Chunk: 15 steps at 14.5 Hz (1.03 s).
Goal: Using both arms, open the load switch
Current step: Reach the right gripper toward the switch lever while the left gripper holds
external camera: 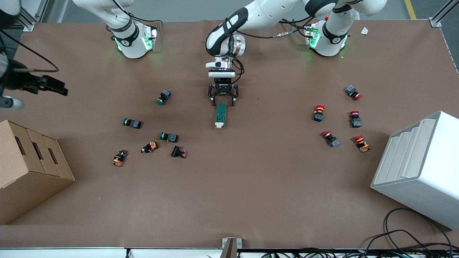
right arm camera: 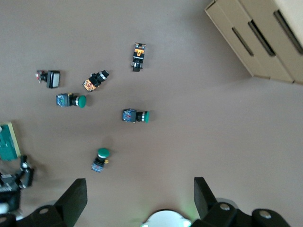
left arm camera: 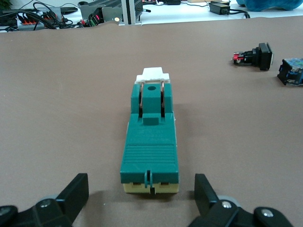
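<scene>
The load switch (external camera: 220, 115) is a dark-green block lying mid-table, its white lever tab (left arm camera: 152, 74) at the end nearer the front camera. My left gripper (external camera: 223, 98) hangs low over the switch's other end, open. In the left wrist view the load switch (left arm camera: 150, 137) lies just ahead of the left gripper (left arm camera: 140, 185), whose fingers stand wider than the block and apart from it. My right gripper (right arm camera: 138, 189) is open and empty, high over the right arm's end of the table, with the load switch (right arm camera: 9, 142) at the frame's edge. It shows in the front view as a dark shape (external camera: 53, 86).
Green, orange and black push buttons (external camera: 168, 136) lie scattered toward the right arm's end. Several red-capped buttons (external camera: 355, 119) lie toward the left arm's end. A cardboard box (external camera: 28, 168) and a white bin (external camera: 419, 168) stand at the table's two ends. Cables (external camera: 412, 240) trail near the front edge.
</scene>
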{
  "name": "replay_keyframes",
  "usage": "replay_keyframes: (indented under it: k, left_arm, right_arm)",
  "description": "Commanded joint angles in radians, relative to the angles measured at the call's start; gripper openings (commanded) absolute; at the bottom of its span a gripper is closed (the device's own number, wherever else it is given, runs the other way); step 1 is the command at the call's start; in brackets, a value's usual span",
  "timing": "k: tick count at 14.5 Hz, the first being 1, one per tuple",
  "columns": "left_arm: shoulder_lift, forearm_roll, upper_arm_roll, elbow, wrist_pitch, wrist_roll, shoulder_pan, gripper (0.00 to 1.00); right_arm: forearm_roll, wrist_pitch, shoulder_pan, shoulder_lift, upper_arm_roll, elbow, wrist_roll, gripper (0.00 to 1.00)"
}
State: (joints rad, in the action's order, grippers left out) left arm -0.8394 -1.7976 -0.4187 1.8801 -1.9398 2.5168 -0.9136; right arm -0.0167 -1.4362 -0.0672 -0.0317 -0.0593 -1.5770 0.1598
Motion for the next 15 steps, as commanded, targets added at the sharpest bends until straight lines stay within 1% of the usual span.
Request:
replay_keyframes:
  k: [1, 3, 6, 7, 9, 12, 14, 15]
  left_arm:
    - [-0.015, -0.026, 0.006, -0.007, 0.010, 0.022, -0.008, 0.99]
    - [-0.012, -0.025, 0.005, -0.009, 0.010, 0.026, -0.007, 1.00]
    - [-0.012, -0.026, 0.006, -0.013, 0.010, 0.053, -0.007, 1.00]
    - [-0.012, -0.026, 0.006, -0.013, 0.010, 0.053, -0.007, 1.00]
    - [-0.013, -0.026, 0.006, -0.015, 0.010, 0.053, -0.007, 1.00]
    - [-0.013, -0.025, 0.006, -0.015, 0.010, 0.054, -0.007, 1.00]
    - [-0.013, -0.025, 0.006, -0.015, 0.010, 0.059, -0.004, 1.00]
    - [-0.013, -0.025, 0.006, -0.015, 0.010, 0.066, -0.002, 1.00]
  right_arm:
    - [-0.003, -0.019, -0.107, -0.040, 0.009, 0.005, 0.258, 1.00]
    - [-0.003, -0.059, -0.210, -0.092, 0.009, -0.015, 0.459, 1.00]
    - [-0.012, -0.121, -0.362, -0.186, 0.009, -0.017, 0.767, 1.00]
    - [-0.025, -0.147, -0.396, -0.220, 0.009, -0.017, 0.831, 1.00]
    - [-0.107, -0.226, -0.443, -0.290, 0.009, -0.015, 1.000, 1.00]
    - [-0.146, -0.351, -0.520, -0.414, 0.009, -0.006, 1.202, 1.00]
    - [-0.179, -0.423, -0.558, -0.483, 0.009, -0.003, 1.297, 1.00]
    - [-0.204, -0.438, -0.568, -0.520, 0.009, 0.000, 1.334, 1.00]
